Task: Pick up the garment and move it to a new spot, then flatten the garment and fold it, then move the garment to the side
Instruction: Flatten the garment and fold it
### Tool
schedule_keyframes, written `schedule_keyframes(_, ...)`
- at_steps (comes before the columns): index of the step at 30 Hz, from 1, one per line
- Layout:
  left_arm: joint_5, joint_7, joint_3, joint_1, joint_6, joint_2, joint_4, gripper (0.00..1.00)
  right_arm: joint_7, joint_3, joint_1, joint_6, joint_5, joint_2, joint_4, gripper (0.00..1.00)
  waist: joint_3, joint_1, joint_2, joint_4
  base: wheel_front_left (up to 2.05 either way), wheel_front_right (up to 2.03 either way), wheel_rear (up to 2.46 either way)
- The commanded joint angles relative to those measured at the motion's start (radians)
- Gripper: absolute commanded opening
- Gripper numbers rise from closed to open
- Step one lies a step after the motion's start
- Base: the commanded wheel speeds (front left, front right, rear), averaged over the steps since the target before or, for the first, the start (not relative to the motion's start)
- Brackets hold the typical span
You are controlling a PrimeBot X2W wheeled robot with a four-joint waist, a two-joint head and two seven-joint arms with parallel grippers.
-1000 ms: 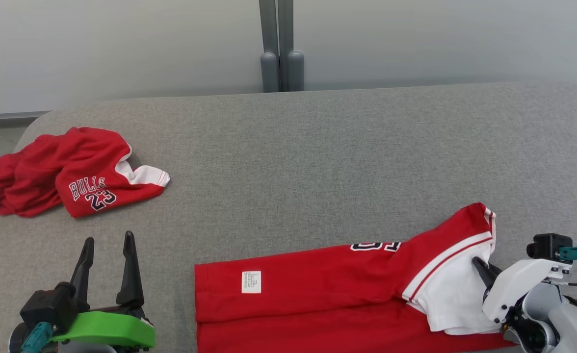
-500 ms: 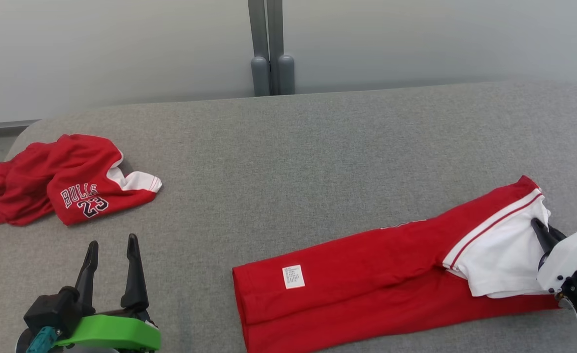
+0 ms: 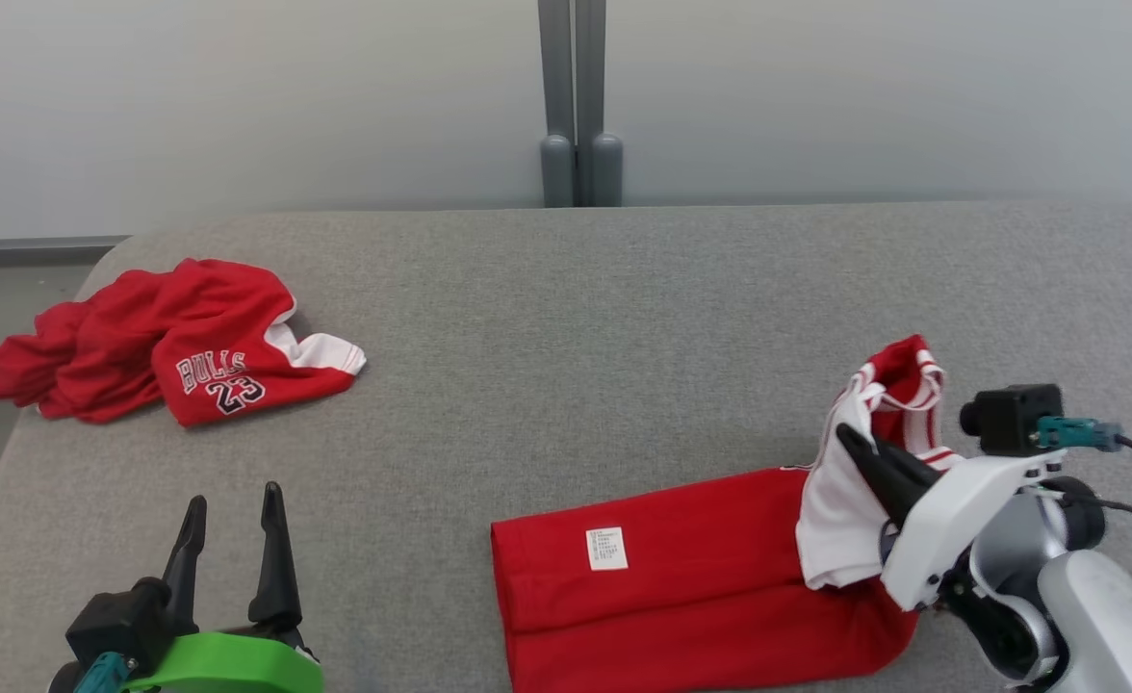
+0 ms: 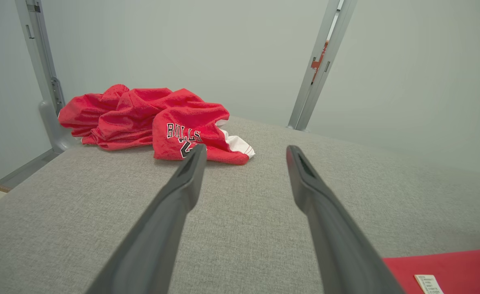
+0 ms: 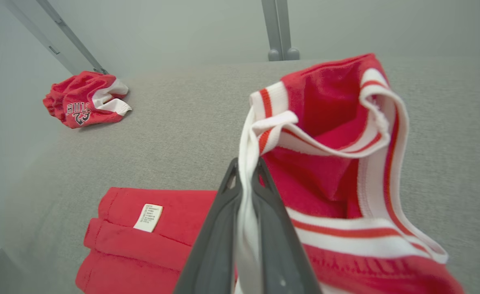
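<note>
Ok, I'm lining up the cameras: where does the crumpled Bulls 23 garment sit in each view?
Head view: crumpled garment at the left, mid height.
Left wrist view: upper left, beyond the open left claw.
Right wrist view: upper left, far off.
Shared landmark: white care label on the folded red garment.

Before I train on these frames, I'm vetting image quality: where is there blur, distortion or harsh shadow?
Head view: even soft light, sharp, faint shadow beside the crumpled jersey. Left wrist view: the left hand looks wide-angle stretched, its fingers soft near the lens. Right wrist view: striped hem pinched in the right hand is blurred.
</note>
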Motion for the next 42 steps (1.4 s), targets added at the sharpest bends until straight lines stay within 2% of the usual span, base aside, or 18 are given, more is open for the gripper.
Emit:
schedule_keyframes(1, 0.01, -0.003, -0.001, -0.002, -0.005, 0.001, 0.004, 1.0, 0.021, 0.014, 0.021, 0.0, -0.011, 0.025, -0.031, 0.0, -0.007, 0.0, 0.0, 0.044, 0.0, 0.0, 0.0)
schedule_keyframes(5, 0.012, -0.003, -0.011, -0.024, -0.015, -0.002, 0.016, 1.0, 0.069, 0.065, 0.044, 0.0, -0.024, 0.098, -0.079, 0.0, -0.009, 0.0, 0.0, 0.093, 0.0, 0.0, 0.0)
schedule_keyframes(10, 0.023, -0.001, -0.04, -0.051, -0.028, -0.01, 0.034, 1.0, 0.064, 0.119, 0.042, 0.0, -0.026, 0.164, -0.034, 0.0, -0.005, 0.0, 0.0, 0.169, 0.0, 0.0, 0.0)
schedule_keyframes(16, 0.025, -0.002, -0.052, -0.068, -0.036, -0.013, 0.054, 1.0, 0.028, 0.177, 0.011, 0.0, -0.011, 0.212, 0.061, 0.0, -0.001, 0.0, 0.0, 0.23, 0.0, 0.0, 0.0)
schedule_keyframes(23, 0.024, -0.002, -0.053, -0.081, -0.037, -0.014, 0.067, 1.0, -0.003, 0.24, -0.026, 0.001, 0.01, 0.238, 0.168, 0.0, 0.01, 0.0, 0.0, 0.256, 0.0, 0.0, 0.0)
schedule_keyframes(24, 0.024, -0.002, -0.052, -0.082, -0.036, -0.014, 0.069, 1.0, -0.009, 0.248, -0.033, 0.001, 0.012, 0.241, 0.182, 0.12, 0.011, 0.0, 0.0, 0.254, 0.0, 0.0, 0.0)
schedule_keyframes(25, 0.023, -0.002, -0.049, -0.082, -0.035, -0.014, 0.07, 1.0, -0.016, 0.253, -0.038, 0.001, 0.018, 0.244, 0.191, 0.64, 0.011, 0.0, 0.0, 0.25, 0.0, 0.0, 0.0)
schedule_keyframes(26, 0.022, -0.002, -0.047, -0.082, -0.035, -0.013, 0.071, 1.0, -0.026, 0.259, -0.043, 0.001, 0.023, 0.249, 0.199, 1.0, 0.011, 0.0, 0.0, 0.244, 0.0, 0.0, 0.0)
schedule_keyframes(29, 0.022, -0.002, -0.046, -0.08, -0.035, -0.013, 0.072, 1.0, -0.055, 0.272, -0.057, 0.001, 0.039, 0.25, 0.199, 1.0, 0.006, 0.0, 0.0, 0.221, 0.0, 0.0, 0.0)
schedule_keyframes(34, 0.02, -0.003, -0.027, -0.064, -0.027, -0.012, 0.059, 1.0, -0.112, 0.284, -0.074, 0.001, 0.094, 0.222, 0.125, 1.0, -0.006, 0.0, 0.0, 0.158, 0.0, 0.0, 0.0)
schedule_keyframes(37, 0.018, -0.002, -0.012, -0.044, -0.022, -0.015, 0.047, 1.0, -0.179, 0.231, -0.078, 0.001, 0.135, 0.198, 0.078, 1.0, -0.014, 0.0, 0.0, 0.117, 0.0, 0.0, 0.0)
schedule_keyframes(42, 0.022, -0.003, 0.0, -0.029, -0.025, -0.025, 0.032, 1.0, -0.269, 0.102, -0.084, 0.001, 0.104, 0.113, 0.085, 1.0, -0.015, 0.0, 0.0, 0.065, 0.0, 0.0, 0.0)
